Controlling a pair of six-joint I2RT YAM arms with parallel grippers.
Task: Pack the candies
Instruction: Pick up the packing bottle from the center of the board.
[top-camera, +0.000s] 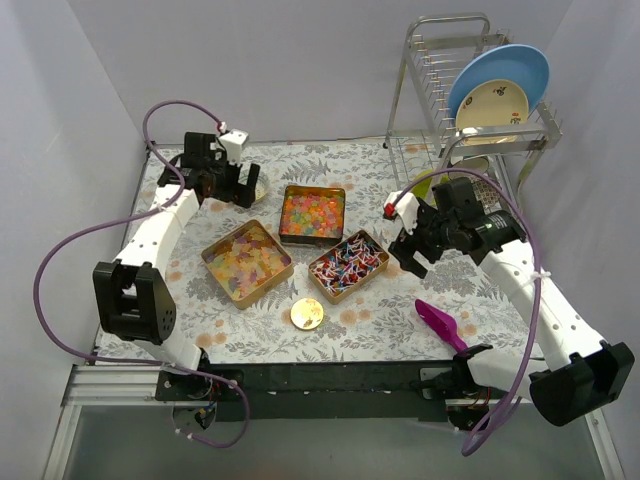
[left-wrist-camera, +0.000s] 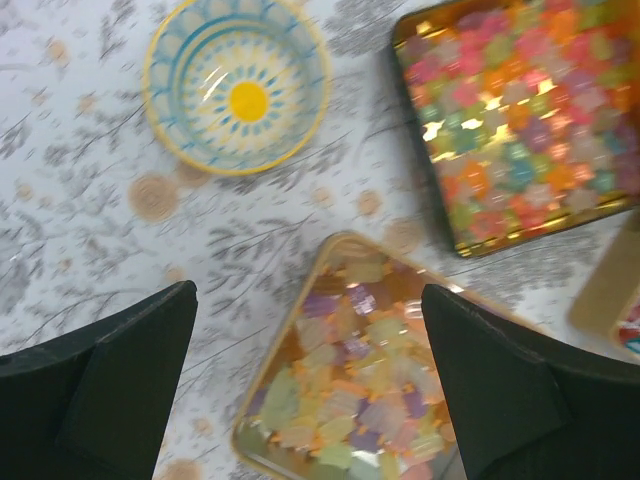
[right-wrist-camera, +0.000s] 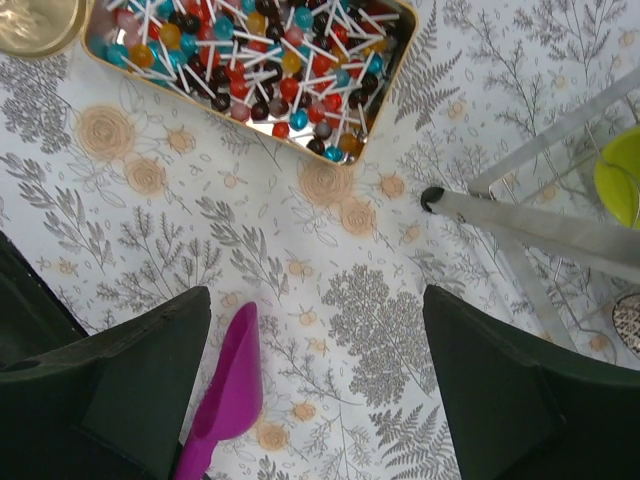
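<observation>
The candies lie in three gold trays mid-table: pale gummies (top-camera: 247, 258), bright jellies (top-camera: 312, 212) and red-blue-white lollipops (top-camera: 348, 263). My left gripper (top-camera: 230, 198) hangs open at the back left. Its wrist view shows the left gripper (left-wrist-camera: 310, 370) above the near corner of the pale gummies (left-wrist-camera: 370, 380), with the jellies (left-wrist-camera: 520, 120) to the right. My right gripper (top-camera: 405, 258) is open just right of the lollipops. In its wrist view the right gripper (right-wrist-camera: 315, 380) is over bare cloth, the lollipops (right-wrist-camera: 250, 60) ahead. Neither holds anything.
A magenta scoop (top-camera: 440, 324) lies at the front right, close to my right gripper's left finger (right-wrist-camera: 120, 380). A round gold lid (top-camera: 307, 314) sits in front of the trays. A small blue-yellow bowl (left-wrist-camera: 238, 85) is at the back left. A dish rack (top-camera: 470, 110) with plates stands at the back right.
</observation>
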